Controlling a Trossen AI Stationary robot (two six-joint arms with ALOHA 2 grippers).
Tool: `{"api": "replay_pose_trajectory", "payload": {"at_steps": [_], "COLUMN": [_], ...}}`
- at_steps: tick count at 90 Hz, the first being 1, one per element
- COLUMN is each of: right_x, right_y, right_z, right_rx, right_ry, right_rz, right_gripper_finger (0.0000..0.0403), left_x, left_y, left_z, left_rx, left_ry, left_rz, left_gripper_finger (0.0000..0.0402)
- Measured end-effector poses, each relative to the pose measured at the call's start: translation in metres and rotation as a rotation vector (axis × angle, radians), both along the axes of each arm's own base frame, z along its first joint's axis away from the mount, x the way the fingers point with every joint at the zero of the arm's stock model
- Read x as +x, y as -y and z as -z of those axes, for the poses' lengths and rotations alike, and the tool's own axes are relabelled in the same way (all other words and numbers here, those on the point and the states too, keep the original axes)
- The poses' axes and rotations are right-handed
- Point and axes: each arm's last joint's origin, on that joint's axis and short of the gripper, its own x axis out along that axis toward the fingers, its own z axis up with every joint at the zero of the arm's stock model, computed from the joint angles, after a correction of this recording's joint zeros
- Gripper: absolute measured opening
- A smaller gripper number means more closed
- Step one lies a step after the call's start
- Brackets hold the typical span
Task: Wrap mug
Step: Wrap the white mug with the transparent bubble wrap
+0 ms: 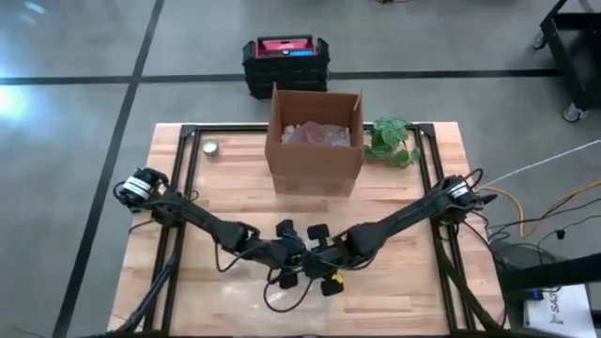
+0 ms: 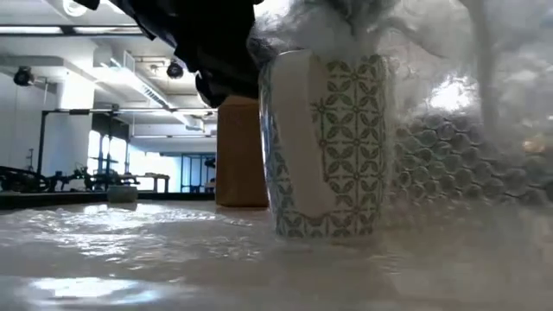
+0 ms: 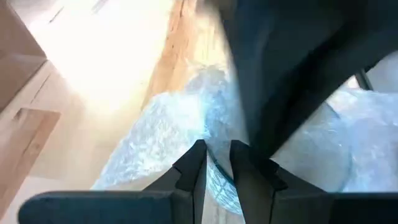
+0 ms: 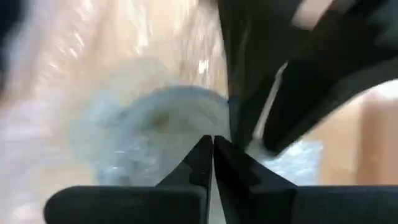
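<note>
the white ceramic mug with green leaf pattern (image 2: 333, 142) is stood upright on clear bubble wrap (image 2: 467, 164) at the wooden bench's (image 1: 235, 160) front, and could be tipped if the wrap, pinched by the closed left end effector (image 3: 216, 163) and right end effector (image 4: 212, 155), is tugged unevenly.

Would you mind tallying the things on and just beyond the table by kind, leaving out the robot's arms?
Mug: 1
Bubble wrap sheet: 1
Cardboard box: 1
Green plant: 1
Small round tin: 1
Black crate on the floor: 1
Total: 6
</note>
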Motion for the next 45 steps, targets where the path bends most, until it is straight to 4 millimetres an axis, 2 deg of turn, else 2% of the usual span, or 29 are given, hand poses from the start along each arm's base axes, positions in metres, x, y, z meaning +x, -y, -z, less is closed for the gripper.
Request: {"api": "replay_pose_trajectory", "payload": {"at_steps": [11,22,32,45], "right_x": [-0.009,-0.011,-0.007,0.002], "right_y": [0.001,-0.017,-0.027,-0.027], "right_z": [-0.024,-0.036,-0.017,0.014], "right_rx": [0.031,0.139,0.133,0.090], "right_ry": [0.016,0.101,0.070,0.009], "right_rz": [0.005,-0.057,-0.076,-0.055], "right_gripper_finger": [0.0000,0.0000,0.0000,0.0000], "left_x": [0.000,0.000,0.000,0.000], "left_y": [0.000,0.000,0.000,0.000], "left_z": [0.000,0.000,0.000,0.000], "left_rx": [0.001,0.001,0.003,0.006], "left_ry": [-0.001,0.000,0.001,0.001], "left_rz": [0.000,0.000,0.000,0.001], "left_gripper_finger": [0.0059,0.0059,0.0059,0.0059]}}
